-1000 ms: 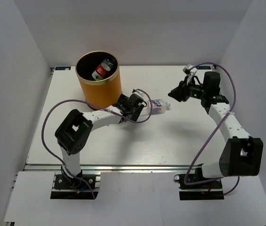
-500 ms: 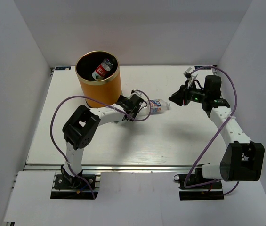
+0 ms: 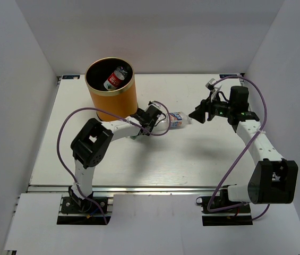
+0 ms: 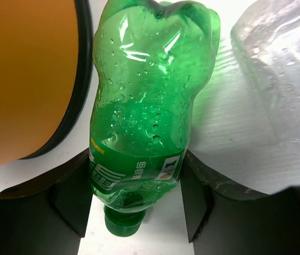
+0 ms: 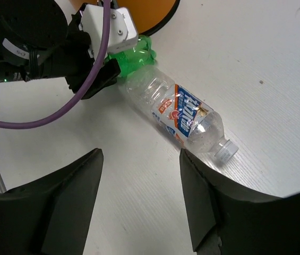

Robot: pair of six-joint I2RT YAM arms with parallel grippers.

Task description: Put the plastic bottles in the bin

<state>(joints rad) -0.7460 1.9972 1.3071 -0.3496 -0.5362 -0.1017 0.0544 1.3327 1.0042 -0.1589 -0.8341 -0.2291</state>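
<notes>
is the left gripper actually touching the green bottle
Touching. In the left wrist view, both fingers of the left gripper sit flush against the labelled sides of the green bottle, with no gap showing on either side.

- Green bottle [image 4: 144, 106]: large white lettering on the green label, cut off and not readable; small Chinese-looking characters beside it, blurred.
- Clear bottle [image 5: 184, 114]: blue-white label, lettering illegible.
- Red-label bottle [image 3: 114, 79]: nothing legible.

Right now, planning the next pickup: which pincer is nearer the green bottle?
Left: the left pincer has the green bottle between its fingers; right pincer hovers apart, past the clear bottle.
</notes>
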